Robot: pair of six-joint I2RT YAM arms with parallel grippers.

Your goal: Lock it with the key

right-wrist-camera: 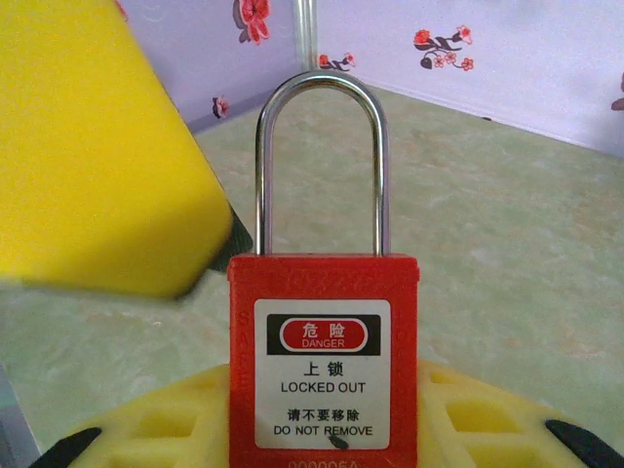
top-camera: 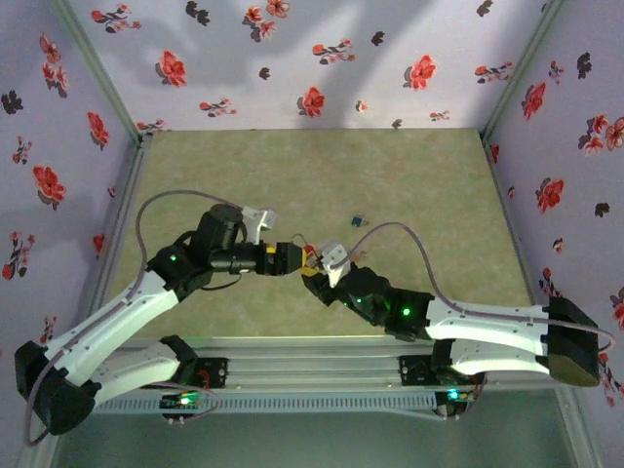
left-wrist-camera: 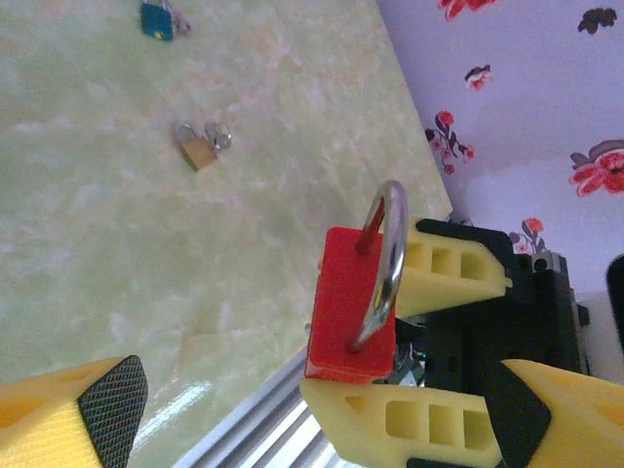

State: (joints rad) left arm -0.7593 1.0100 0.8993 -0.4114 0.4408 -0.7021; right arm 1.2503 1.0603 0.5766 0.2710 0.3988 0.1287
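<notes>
My right gripper (right-wrist-camera: 325,429) is shut on a red padlock (right-wrist-camera: 325,370), its yellow fingers (left-wrist-camera: 444,263) clamping the body on both sides. The padlock's white label reads "DANGER LOCKED OUT". Its steel shackle (right-wrist-camera: 322,156) stands upright with both legs in the body. In the top view the padlock (top-camera: 310,256) hangs above the table centre between the two arms. My left gripper (left-wrist-camera: 314,395) is open, its fingers (right-wrist-camera: 97,146) spread wide around and apart from the padlock (left-wrist-camera: 351,302). The key is hidden from view.
A small brass padlock (left-wrist-camera: 195,151) with a ring beside it lies on the green table (left-wrist-camera: 117,253). A blue padlock (left-wrist-camera: 156,19) lies farther out (top-camera: 359,221). Flowered walls (top-camera: 312,58) close the table on three sides, and a metal rail (top-camera: 312,351) runs along the near edge.
</notes>
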